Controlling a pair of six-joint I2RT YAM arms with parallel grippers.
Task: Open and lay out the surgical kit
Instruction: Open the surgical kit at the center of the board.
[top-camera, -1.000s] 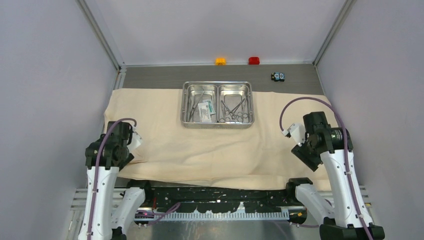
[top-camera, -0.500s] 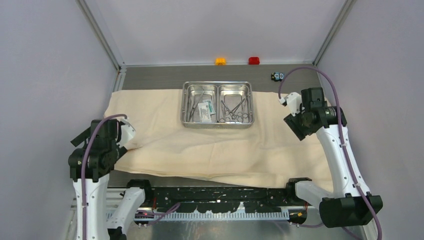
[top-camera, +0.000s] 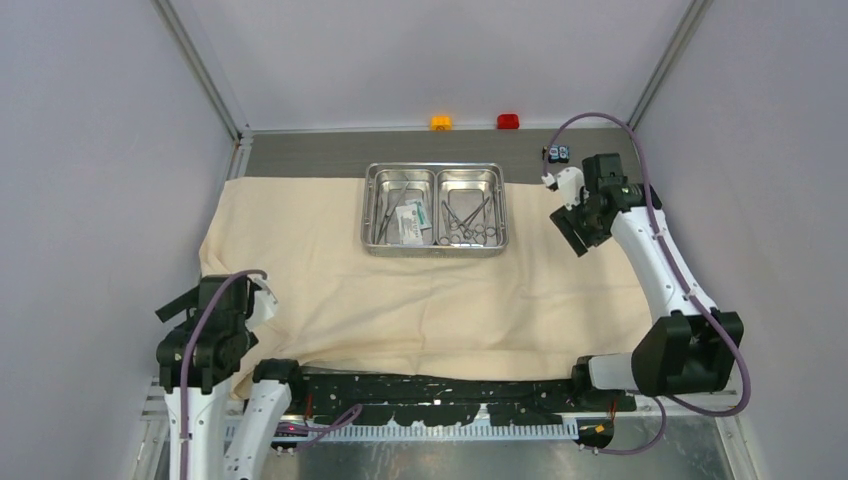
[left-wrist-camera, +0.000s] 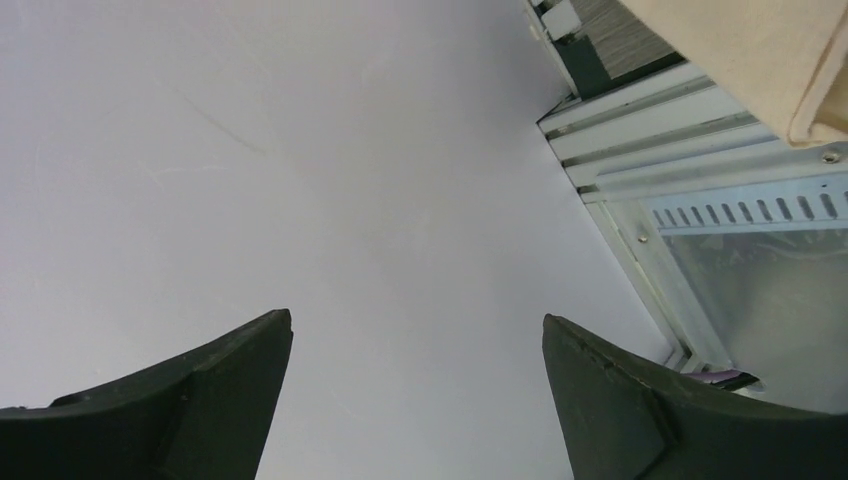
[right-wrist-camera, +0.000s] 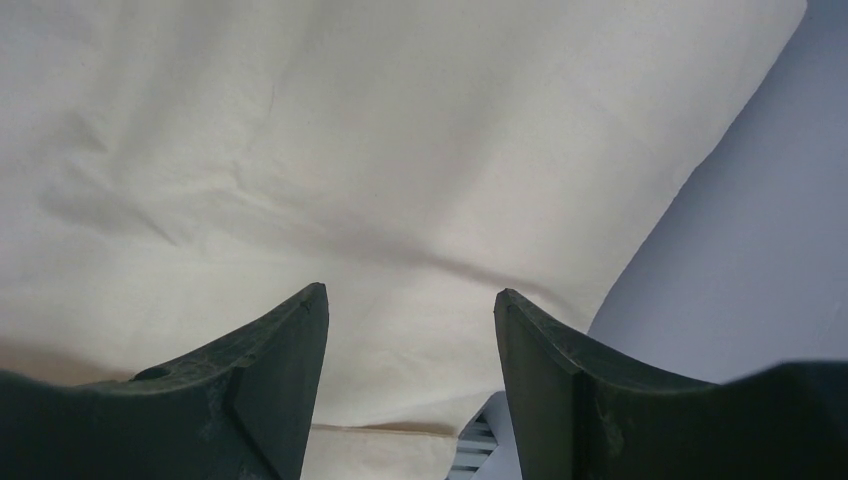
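Note:
The beige cloth (top-camera: 400, 300) lies spread over the table, and its near-left corner hangs over the front edge. The steel tray (top-camera: 436, 172) stands on its far middle. The left compartment holds tweezers, straight handles and white/teal packets (top-camera: 411, 220). The right compartment holds ring-handled clamps (top-camera: 470, 222). My left gripper (top-camera: 185, 305) is open and empty at the near left and faces the left wall (left-wrist-camera: 417, 320); the cloth's corner (left-wrist-camera: 770, 60) shows at the top right of that view. My right gripper (top-camera: 575, 235) is open and empty above the cloth's far right part (right-wrist-camera: 410, 292).
An orange block (top-camera: 441, 122), a red block (top-camera: 508, 121) and a small black-and-blue gadget (top-camera: 556, 153) sit on the grey strip behind the cloth. Grey walls close in on both sides. A metal rail (top-camera: 440, 390) runs along the near edge.
My left arm stayed at the near left, and the cloth's near-left corner now lies nearer and further left. My right arm swung away to the far right, towards the tray's right side.

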